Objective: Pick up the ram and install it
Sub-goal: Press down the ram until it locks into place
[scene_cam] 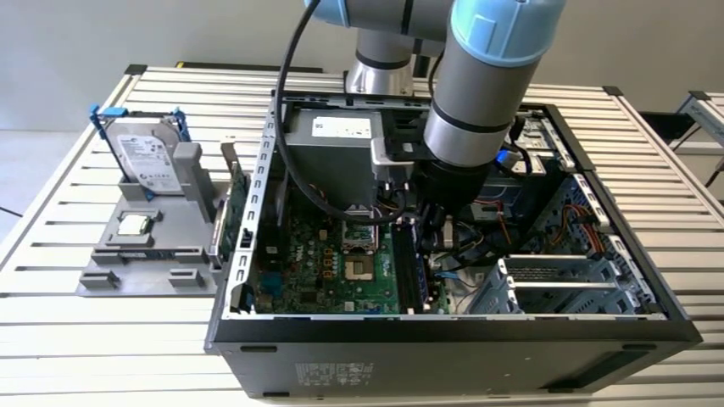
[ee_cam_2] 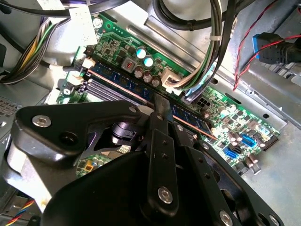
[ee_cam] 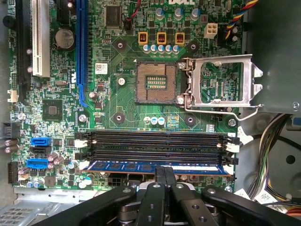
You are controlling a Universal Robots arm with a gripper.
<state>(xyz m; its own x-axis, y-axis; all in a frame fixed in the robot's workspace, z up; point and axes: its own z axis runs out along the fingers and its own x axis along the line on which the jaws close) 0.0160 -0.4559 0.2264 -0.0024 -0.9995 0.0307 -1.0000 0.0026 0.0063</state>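
Note:
The ram [ee_cam: 122,165] is a dark blue stick with black chips, lying in the outermost of the motherboard's memory slots with white latches at both ends. In the second wrist view the ram [ee_cam_2: 190,120] runs slantwise under the black fingers. My gripper [ee_cam: 164,170] is shut, its two fingertips pressed together and resting on the middle of the stick's top edge [ee_cam_2: 159,101]. In the exterior view the arm reaches down into the open computer case [scene_cam: 453,326], and my gripper [scene_cam: 436,242] sits low among the cables there.
Empty black memory slots [ee_cam: 155,141] lie beside the stick. The processor socket [ee_cam: 155,82] is open, its metal frame [ee_cam: 221,84] swung aside. Cable bundles [ee_cam_2: 207,47] hang close. Outside the case, a grey holder carries the hard drive [scene_cam: 153,157] and a processor chip [scene_cam: 136,225].

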